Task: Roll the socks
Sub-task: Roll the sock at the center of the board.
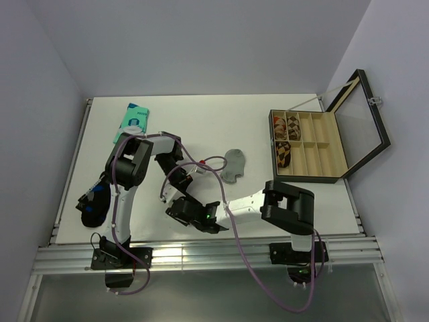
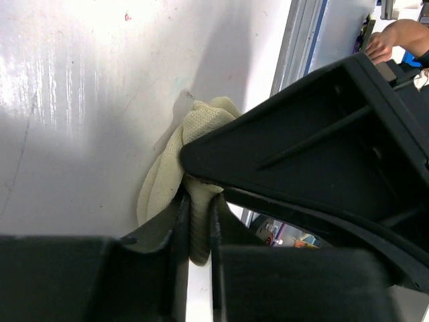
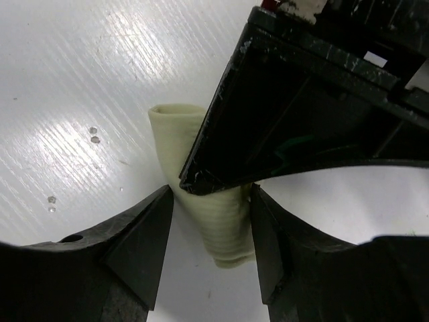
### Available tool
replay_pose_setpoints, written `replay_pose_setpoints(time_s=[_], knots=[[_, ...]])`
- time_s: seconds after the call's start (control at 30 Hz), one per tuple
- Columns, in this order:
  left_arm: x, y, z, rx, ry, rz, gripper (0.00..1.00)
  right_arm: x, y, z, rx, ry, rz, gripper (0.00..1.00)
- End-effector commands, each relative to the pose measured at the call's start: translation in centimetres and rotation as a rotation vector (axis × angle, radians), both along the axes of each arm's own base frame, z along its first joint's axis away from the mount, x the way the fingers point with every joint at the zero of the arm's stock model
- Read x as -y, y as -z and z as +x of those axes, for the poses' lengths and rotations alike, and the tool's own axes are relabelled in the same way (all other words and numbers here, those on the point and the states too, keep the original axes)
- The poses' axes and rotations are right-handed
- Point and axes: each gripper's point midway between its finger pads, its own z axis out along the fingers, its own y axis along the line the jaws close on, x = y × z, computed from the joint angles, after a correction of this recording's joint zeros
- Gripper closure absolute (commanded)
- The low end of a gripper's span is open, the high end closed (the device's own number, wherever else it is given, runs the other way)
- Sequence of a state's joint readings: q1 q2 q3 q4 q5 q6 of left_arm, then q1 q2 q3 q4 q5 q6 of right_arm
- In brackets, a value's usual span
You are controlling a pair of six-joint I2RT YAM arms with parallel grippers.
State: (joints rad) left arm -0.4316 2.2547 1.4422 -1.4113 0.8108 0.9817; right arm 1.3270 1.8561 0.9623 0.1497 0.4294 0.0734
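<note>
The pale beige sock lies bunched on the white table, partly rolled into a tube in the right wrist view. My left gripper is shut on one end of it, fabric pinched between the jaws. My right gripper is open, one finger on each side of the sock's tube; the right finger touches it. In the top view both grippers, left and right, meet near the front middle and hide this sock. The grey sock lies flat behind them, untouched.
A teal flat packet lies at the back left. A dark black-blue cloth item lies at the left edge. An open black divided box stands at the right with patterned rolled items in its left compartments. Purple cables loop over the arms.
</note>
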Motion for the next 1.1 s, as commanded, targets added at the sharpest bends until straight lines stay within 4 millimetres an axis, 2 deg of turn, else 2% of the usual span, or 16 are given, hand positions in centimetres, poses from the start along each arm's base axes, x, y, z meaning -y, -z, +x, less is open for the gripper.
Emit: replay_pose_setpoints(time_s=[0.0, 0.17, 0.33, 0.47, 0.6, 0.67, 0.73, 0.87, 1.07], knots=[[-0.8, 3.0, 1.7, 0.123, 0.082, 0.017, 0.83, -0.9, 0.2, 0.2, 0.019, -0.001, -0.011, 0.43], [-1.1, 2.6, 1.2, 0.095, 0.094, 0.017, 0.74, -0.8, 1.9, -0.1, -0.003, -0.008, -0.049, 0.44], [-1.0, 1.7, 1.1, 0.104, 0.103, -0.006, 0.69, -0.7, 3.0, -0.1, -0.041, -0.010, -0.067, 0.54], [-1.1, 1.4, 1.1, 0.116, 0.108, -0.007, 0.66, -0.4, 3.7, -0.2, -0.080, -0.008, -0.072, 0.71], [-0.9, 0.9, 1.3, 0.133, 0.104, -0.022, 0.63, -0.2, 4.3, -0.4, -0.113, -0.013, -0.077, 0.79], [-0.6, 0.6, 1.5, 0.148, 0.101, -0.036, 0.62, 0.0, 4.5, -0.5, -0.128, -0.014, -0.080, 0.81], [-0.4, 0.2, 1.9, 0.166, 0.097, -0.043, 0.61, 0.2, 4.6, -0.6, -0.139, -0.011, -0.084, 0.88], [0.0, -1.0, 3.2, 0.216, 0.072, -0.065, 0.58, 0.6, 5.1, -0.9, -0.162, -0.009, -0.094, 0.92], [-0.7, -1.6, 4.5, 0.264, 0.059, -0.046, 0.57, 1.2, 5.7, -1.2, -0.197, 0.006, -0.100, 1.00]])
